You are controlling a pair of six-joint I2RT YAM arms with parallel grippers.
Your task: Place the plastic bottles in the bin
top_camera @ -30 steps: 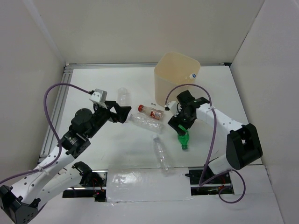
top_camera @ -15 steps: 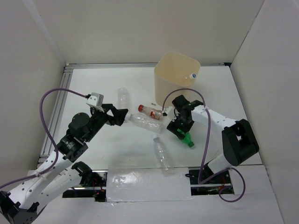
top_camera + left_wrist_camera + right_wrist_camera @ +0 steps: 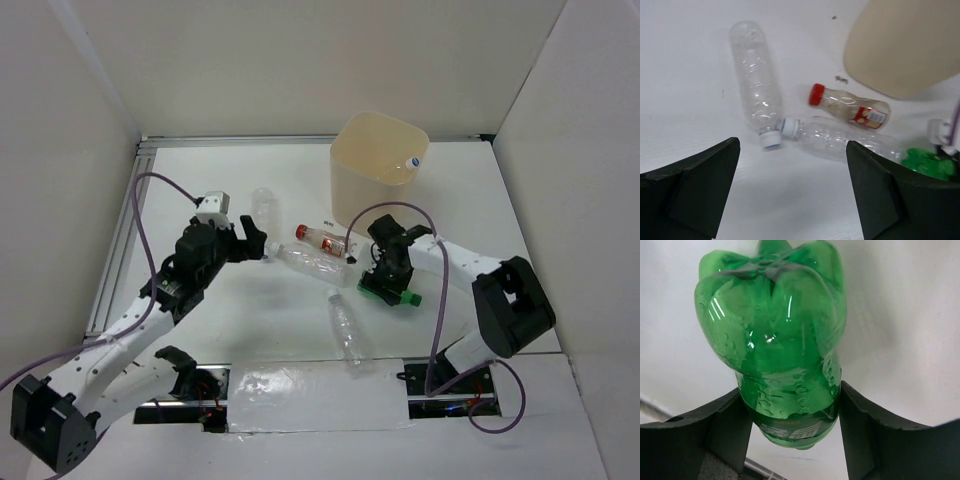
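The cream bin stands at the back; its wall shows in the left wrist view. My right gripper is shut on the green bottle, low beside the bin's front; its fingers press both sides of the bottle. My left gripper is open and empty, just short of the capped ends of two clear bottles. The red-capped bottle lies beyond them. Another clear bottle lies near the front.
White walls close in on the left, right and back. A metal rail runs along the table's left side. A taped plate covers the near edge between the arm bases. A small capped object shows at the bin's rim.
My left gripper has moved lower, up to the clear bottles' caps. My right gripper has turned the green bottle, so its cap now points right instead of toward the near edge.
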